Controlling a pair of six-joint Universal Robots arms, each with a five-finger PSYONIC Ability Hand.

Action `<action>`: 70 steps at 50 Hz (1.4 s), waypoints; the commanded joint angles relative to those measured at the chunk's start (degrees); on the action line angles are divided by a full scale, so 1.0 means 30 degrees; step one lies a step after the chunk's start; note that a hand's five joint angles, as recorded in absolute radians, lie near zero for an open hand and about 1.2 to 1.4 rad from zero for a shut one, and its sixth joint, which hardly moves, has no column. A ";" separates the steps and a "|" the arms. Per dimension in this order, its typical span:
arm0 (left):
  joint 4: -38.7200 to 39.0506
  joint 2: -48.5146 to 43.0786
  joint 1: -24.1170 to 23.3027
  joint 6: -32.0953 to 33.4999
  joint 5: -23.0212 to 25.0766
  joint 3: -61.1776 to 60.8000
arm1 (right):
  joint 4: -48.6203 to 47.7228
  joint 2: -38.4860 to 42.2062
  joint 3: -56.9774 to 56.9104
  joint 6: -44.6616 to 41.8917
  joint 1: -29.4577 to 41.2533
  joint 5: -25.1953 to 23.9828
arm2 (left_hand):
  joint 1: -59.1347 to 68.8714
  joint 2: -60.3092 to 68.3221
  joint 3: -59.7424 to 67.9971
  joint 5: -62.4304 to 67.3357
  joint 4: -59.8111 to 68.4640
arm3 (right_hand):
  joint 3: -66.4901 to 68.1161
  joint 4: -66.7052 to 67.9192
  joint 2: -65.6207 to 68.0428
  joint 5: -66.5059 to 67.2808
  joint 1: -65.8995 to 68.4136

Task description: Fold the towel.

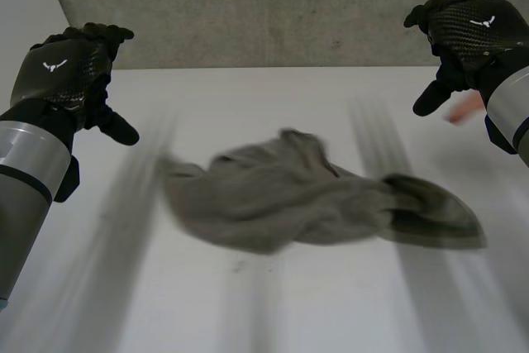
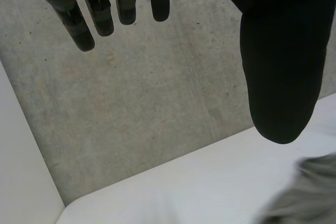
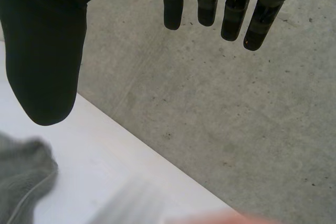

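Towel lies crumpled mid-table, with no fold made (as far as you can see). Your left hand and right hand hover at either side, fingers straight, spread, holding nothing. All folding is yet to do.

Towel on the desk, between two hands.
The towel lies mid-desk. The left hand hangs above the desk's left side and the right hand above its far right, both well apart from the towel. A wall stands behind the desk.
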 commanded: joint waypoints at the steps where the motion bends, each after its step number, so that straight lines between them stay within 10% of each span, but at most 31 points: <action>1: 0.0282 -0.0001 -0.0024 0.0013 0.0000 -0.0175 | -0.0030 0.0002 0.0028 0.0008 0.0068 -0.0043 | -0.0049 0.0170 0.0146 -0.0490 0.0135 | -0.0629 -0.1060 -0.1284 -0.1280 -0.1423; 36: -0.0773 -0.6007 -0.0170 0.2855 0.2139 0.0088 | 0.5009 0.6361 -0.1205 -0.4036 0.0068 -0.0978 | 0.3819 0.4039 0.4015 0.3379 0.4004 | -0.0629 -0.1060 -0.1284 -0.1280 -0.1423; 45: -0.0714 -0.6619 0.1906 0.5223 0.3921 -0.1083 | 0.3635 0.4866 0.2688 -0.2428 0.1647 -0.4347 | 0.8193 0.8413 0.8389 0.7753 0.8378 | 0.2987 0.2557 0.2333 0.2337 0.2194; 70: 0.1073 -1.1368 0.5103 1.0765 0.5918 0.0088 | -0.0645 0.5305 0.5770 -0.2160 0.3554 -0.4086 | 0.8585 0.8805 0.8781 0.8145 0.8770 | 0.2651 0.2220 0.1996 0.2000 0.1857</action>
